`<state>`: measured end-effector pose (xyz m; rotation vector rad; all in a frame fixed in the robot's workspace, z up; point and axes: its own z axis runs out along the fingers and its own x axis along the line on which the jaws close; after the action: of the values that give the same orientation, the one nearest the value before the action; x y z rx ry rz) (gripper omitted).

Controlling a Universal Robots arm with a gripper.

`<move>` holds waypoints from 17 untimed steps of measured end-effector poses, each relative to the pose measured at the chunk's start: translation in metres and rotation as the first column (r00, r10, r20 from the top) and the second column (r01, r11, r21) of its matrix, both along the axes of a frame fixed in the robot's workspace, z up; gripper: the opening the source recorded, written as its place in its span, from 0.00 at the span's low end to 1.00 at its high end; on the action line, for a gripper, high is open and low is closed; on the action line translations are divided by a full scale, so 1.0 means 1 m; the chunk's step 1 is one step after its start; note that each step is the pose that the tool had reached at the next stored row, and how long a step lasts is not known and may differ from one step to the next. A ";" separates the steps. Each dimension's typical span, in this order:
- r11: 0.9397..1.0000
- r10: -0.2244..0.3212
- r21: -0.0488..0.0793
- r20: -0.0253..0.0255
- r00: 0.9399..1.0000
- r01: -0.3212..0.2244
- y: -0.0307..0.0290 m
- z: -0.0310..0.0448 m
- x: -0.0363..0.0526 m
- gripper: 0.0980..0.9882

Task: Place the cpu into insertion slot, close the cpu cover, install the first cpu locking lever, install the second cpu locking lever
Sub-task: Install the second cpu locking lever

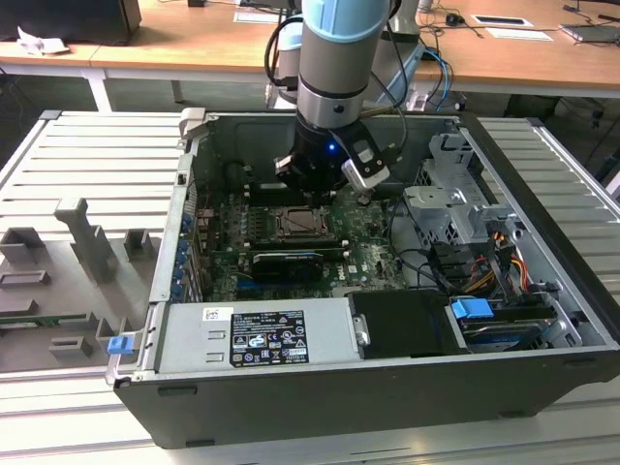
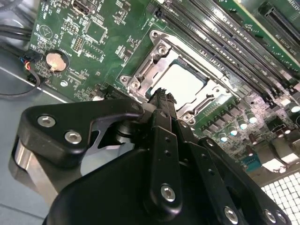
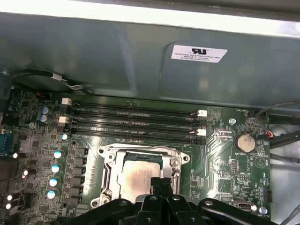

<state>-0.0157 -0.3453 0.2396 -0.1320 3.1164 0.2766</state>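
claw (image 2: 161, 96) shut above cpu (image 2: 180, 84) (cover (image 2: 140, 75) down).

A white label (image 3: 199, 53) was seen on the grey chassis wall (image 3: 117, 61) in the first wrist view, carrying a bold black mark above lines of fine print that could not be made out. In the exterior view, a black label (image 1: 266, 338) with white symbols and a small white sticker (image 1: 215, 314) were borne by the power supply housing (image 1: 329, 325); nothing on them was legible. A white triangle-in-circle sign (image 3: 260, 161) was printed on the motherboard (image 3: 220, 164). Faint marks on the cpu (image 3: 136, 176) could not be read.
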 end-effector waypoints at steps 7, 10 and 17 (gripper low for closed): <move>1.000 0.000 0.000 0.000 1.000 0.000 -0.0154 0.0001 -0.0004 0.01; 1.000 0.000 0.001 0.000 1.000 0.000 -0.0241 -0.0016 -0.0003 0.01; 0.998 0.000 -0.061 -0.004 1.000 0.000 -0.0280 -0.0043 -0.0003 0.01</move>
<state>-0.0160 -0.3732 0.2353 -0.1325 3.1295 0.1818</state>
